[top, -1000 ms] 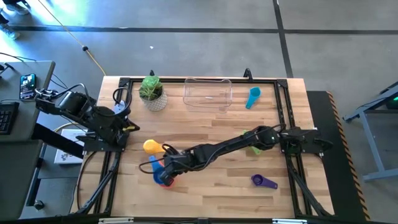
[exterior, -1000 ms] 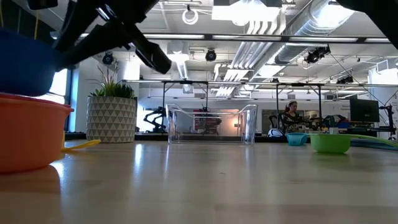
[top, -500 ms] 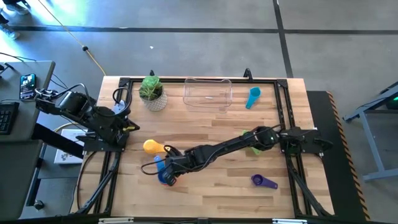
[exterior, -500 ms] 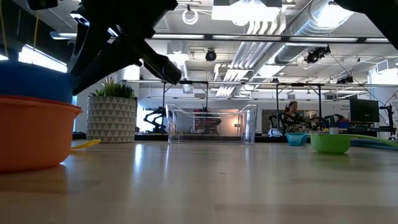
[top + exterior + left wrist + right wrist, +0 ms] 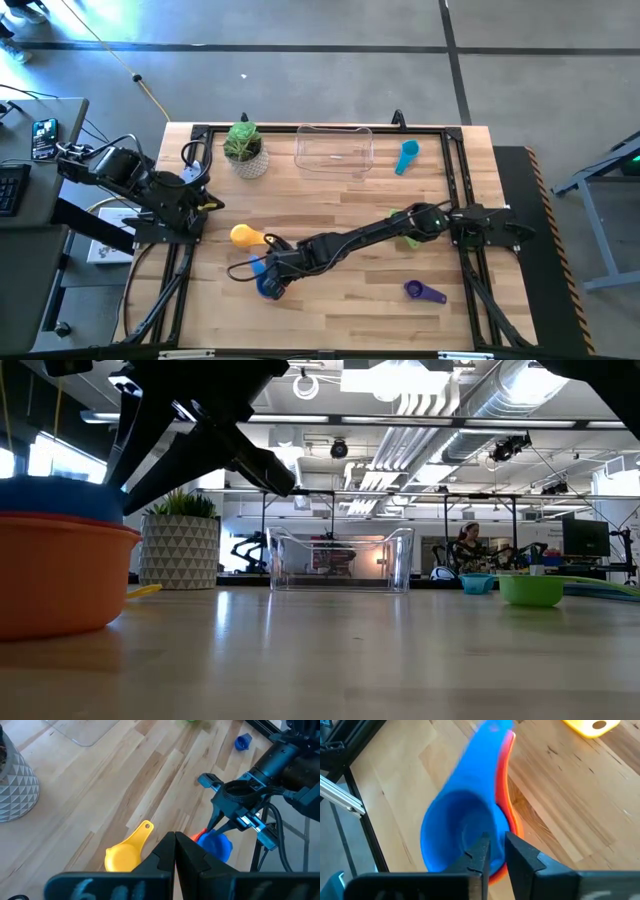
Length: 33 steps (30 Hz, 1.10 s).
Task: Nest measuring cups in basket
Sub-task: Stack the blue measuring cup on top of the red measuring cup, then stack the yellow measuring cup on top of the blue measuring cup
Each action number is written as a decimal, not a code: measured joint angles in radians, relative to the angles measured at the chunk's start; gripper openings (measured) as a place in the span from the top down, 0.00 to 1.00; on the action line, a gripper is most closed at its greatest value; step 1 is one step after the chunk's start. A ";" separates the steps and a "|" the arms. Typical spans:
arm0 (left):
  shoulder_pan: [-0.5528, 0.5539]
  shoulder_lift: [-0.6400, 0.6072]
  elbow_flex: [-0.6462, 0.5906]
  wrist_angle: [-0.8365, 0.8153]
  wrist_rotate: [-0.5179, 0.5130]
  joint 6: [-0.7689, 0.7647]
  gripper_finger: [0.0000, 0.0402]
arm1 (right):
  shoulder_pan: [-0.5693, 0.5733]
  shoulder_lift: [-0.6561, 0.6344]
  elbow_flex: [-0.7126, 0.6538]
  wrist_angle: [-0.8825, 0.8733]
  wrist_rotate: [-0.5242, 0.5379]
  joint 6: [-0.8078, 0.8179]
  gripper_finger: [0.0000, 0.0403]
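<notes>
A blue measuring cup (image 5: 460, 830) sits nested in an orange one (image 5: 509, 815) at the table's near left (image 5: 265, 284). Its handle (image 5: 255, 263) points toward the far edge. My right gripper (image 5: 496, 840) comes down slanting from the right. Its fingers stand slightly open, one on either side of the two cups' rim. My left gripper (image 5: 175, 850) waits shut, raised at the left edge. A yellow cup (image 5: 245, 236) lies just beyond the stack. The clear basket (image 5: 334, 150) stands at the far edge. My right gripper has one finger (image 5: 480, 852) inside the blue cup and the other (image 5: 520, 856) outside the orange cup, at the rim (image 5: 501, 822) on one side of the bowl. Whether either finger touches the rim I cannot tell. The stack rests on the table.
A potted plant (image 5: 245, 150) stands left of the basket and a light blue cup (image 5: 405, 157) lies to its right. A green cup (image 5: 408, 240) sits under my right arm. A purple cup (image 5: 424, 292) lies near right. Bare wood lies mid-table.
My right gripper has sunk a little with the blue cup. The cup hung tilted above the orange cup a second ago. It now sits low and level inside it. In the high view it covers the orange cup. In the low view the orange cup has shifted slightly.
</notes>
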 joint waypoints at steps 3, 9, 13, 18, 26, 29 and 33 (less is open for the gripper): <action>0.000 0.000 0.000 0.000 0.000 0.000 1.00 | -0.001 0.000 0.000 0.000 0.000 0.000 0.83; 0.000 0.000 0.000 0.000 0.001 0.000 1.00 | -0.002 0.000 0.005 -0.003 -0.002 -0.001 0.77; 0.000 0.000 0.000 0.000 0.001 0.000 1.00 | -0.009 0.000 0.040 -0.005 -0.003 -0.026 0.74; 0.000 0.000 0.000 0.000 0.001 0.007 1.00 | -0.034 0.000 0.097 -0.014 0.000 -0.073 0.73; 0.000 -0.014 0.000 -0.070 -0.031 0.019 1.00 | -0.096 -0.006 0.095 -0.030 -0.066 -0.145 0.73; 0.000 -0.033 0.000 -0.122 -0.071 -0.025 1.00 | -0.127 -0.006 0.095 -0.034 -0.143 -0.160 0.73; 0.001 -0.070 0.000 -0.143 -0.108 -0.056 1.00 | -0.177 -0.007 0.095 -0.044 -0.235 -0.200 0.73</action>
